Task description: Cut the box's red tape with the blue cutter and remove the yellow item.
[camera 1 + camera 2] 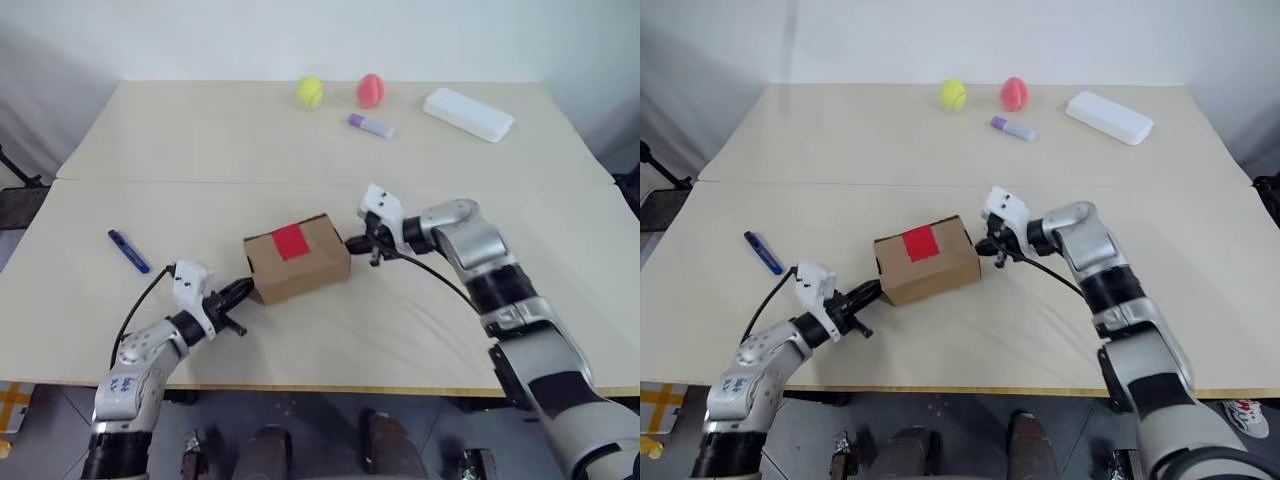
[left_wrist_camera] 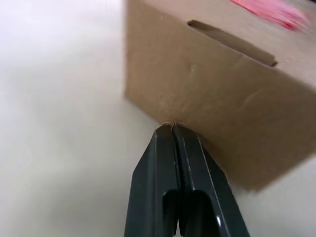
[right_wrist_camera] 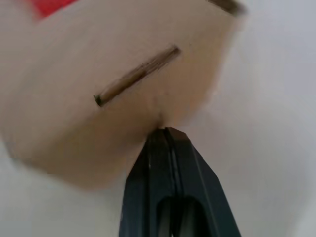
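The brown box (image 1: 297, 262) lies mid-table with the red tape (image 1: 291, 241) on its top face. My left gripper (image 1: 245, 291) is shut, and its fingertips (image 2: 170, 129) press against the box's left end wall (image 2: 217, 103). At the opposite end my right gripper (image 1: 356, 243) is also shut, its tips (image 3: 163, 131) touching the end wall just below a flap slot (image 3: 137, 75). Nothing sits between either pair of fingers. The blue cutter (image 1: 129, 251) lies on the table to the left, apart from both grippers. The yellow item is in plain view.
Along the far side of the table stand a yellow-green ball (image 1: 309, 91), a pink ball (image 1: 370, 89), a short lilac tube (image 1: 370, 125) and a long white case (image 1: 468, 113). The table's front edge (image 1: 330, 388) runs close behind my arms.
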Robot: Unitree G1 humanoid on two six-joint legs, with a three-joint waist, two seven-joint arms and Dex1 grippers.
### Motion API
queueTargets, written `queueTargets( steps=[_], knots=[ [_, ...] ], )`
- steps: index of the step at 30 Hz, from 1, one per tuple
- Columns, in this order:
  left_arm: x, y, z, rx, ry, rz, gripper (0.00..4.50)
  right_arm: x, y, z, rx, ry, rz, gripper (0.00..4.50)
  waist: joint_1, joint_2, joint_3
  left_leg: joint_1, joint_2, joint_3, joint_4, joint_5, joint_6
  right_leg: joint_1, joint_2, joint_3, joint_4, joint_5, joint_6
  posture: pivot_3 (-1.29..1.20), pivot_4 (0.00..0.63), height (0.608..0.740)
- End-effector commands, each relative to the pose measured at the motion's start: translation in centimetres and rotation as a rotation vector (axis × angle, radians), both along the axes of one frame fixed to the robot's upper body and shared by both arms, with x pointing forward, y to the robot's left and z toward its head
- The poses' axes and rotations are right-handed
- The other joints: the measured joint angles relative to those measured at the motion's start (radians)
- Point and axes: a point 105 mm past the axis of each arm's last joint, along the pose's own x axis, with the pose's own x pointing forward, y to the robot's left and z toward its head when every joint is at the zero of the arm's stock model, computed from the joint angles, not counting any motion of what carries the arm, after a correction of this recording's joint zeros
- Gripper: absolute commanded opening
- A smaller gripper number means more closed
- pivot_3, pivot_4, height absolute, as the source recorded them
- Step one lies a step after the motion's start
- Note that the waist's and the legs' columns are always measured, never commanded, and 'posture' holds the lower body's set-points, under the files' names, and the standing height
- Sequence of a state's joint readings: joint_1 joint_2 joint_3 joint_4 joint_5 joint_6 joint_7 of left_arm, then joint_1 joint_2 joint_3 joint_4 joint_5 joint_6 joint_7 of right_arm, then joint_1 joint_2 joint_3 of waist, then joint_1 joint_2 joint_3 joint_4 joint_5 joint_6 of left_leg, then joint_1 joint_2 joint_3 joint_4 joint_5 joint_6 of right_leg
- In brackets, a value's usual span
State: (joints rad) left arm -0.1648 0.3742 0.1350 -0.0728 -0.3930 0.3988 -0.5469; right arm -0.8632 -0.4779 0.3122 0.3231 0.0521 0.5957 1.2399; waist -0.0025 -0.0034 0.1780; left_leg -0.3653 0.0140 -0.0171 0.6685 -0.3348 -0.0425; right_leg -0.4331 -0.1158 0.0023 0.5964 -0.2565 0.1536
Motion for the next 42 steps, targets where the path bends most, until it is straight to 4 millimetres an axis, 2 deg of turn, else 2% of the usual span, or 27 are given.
queueTargets(
  steps=[1, 13, 20, 26, 37, 42],
  knots=[
    [0.6, -3.5, 0.3, -0.006, -0.024, -0.139, 0.05, -3.1, 1.1, 0.6, -0.009, 0.021, 0.116, 0.0, -0.001, 0.0, 0.0, 0.0, 0.0, 0.0, 0.0, 0.0, 0.0, 0.0, 0.0, 0.0, 0.0, 0.0, 0.0, 0.0, 0.15, 0.74],
    [3.3, -10.3, 1.8, 0.013, -0.059, -0.421, 0.05, -6.4, -3.4, 1.1, -0.059, 0.038, -0.072, 0.0, 0.005, -0.001, 0.0, -0.004, -0.001, 0.001, 0.004, -0.002, 0.003, 0.0, 0.0, 0.0, -0.003, 0.001, 0.002, 0.0, 0.15, 0.74],
    [3.8, -12.0, 1.7, 0.014, -0.068, -0.47, 0.05, -7.4, -4.8, 1.1, -0.052, 0.046, -0.187, 0.0, 0.001, -0.001, 0.001, -0.004, -0.001, 0.002, 0.008, -0.003, 0.004, 0.0, 0.0, 0.0, -0.004, 0.002, 0.003, 0.0, 0.15, 0.74],
    [3.6, -11.2, 0.4, 0.052, -0.046, -0.468, 0.05, -8.4, -6.0, 0.5, -0.064, 0.069, -0.265, 0.0, 0.008, -0.001, 0.001, -0.005, -0.001, 0.001, 0.011, -0.005, 0.007, 0.002, 0.0, 0.0, -0.004, 0.002, 0.003, 0.0, 0.15, 0.74],
    [4.6, -8.1, 0.6, 0.071, -0.053, -0.362, 0.05, -8.4, -7.7, -1.5, -0.052, 0.076, -0.444, 0.0, 0.012, -0.001, 0.001, -0.004, -0.001, 0.002, 0.012, -0.006, 0.008, 0.003, 0.0, 0.0, -0.004, 0.002, 0.004, 0.0, 0.15, 0.74],
    [5.0, -6.2, 1.4, 0.081, -0.069, -0.315, 0.05, -7.7, -10.3, -2.1, -0.063, 0.049, -0.568, 0.0, 0.01, -0.001, 0.001, -0.003, -0.001, 0.002, 0.013, -0.007, 0.009, 0.004, 0.0, 0.0, -0.004, 0.002, 0.004, 0.0, 0.15, 0.74]
  ],
)
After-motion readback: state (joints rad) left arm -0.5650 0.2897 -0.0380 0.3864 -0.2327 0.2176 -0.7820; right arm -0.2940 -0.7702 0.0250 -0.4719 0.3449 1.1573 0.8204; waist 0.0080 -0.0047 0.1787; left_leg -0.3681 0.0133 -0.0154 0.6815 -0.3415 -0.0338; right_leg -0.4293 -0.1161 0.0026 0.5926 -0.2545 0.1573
